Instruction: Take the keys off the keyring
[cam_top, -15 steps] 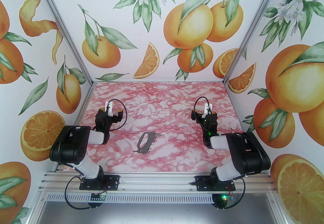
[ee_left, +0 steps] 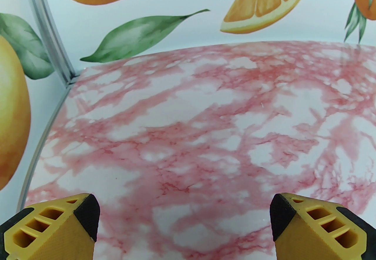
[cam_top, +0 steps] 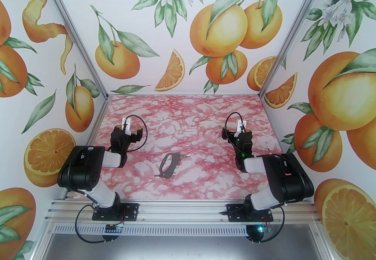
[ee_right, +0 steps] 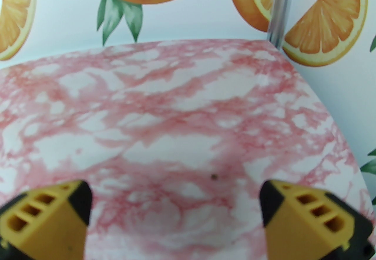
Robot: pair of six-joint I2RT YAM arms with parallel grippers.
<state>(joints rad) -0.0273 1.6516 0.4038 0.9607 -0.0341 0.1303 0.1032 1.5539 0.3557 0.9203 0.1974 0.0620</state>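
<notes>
Both left pincer (ee_left: 183, 208) and right pincer (ee_right: 174, 194) wide, keyring (cam_top: 169, 165) untouched

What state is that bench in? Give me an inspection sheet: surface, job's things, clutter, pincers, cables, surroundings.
Surface: pink-and-white marble-pattern table, flat and dry-looking.
Job's things: dark keyring lying flat near the middle, between the two arms. The tiny keys sit at its edge, too small to tell how they are attached.
Clutter: one small dark speck on the surface; nothing else seen.
Grippers: left pincer open and holding nothing, over bare surface. Right pincer the same. Both are well clear of the keyring.
Cables: a black cable loops at each wrist, with more at the arm bases. None is on the keyring.
Surroundings: orange-print walls on three sides and an aluminium rail at the near edge.
</notes>
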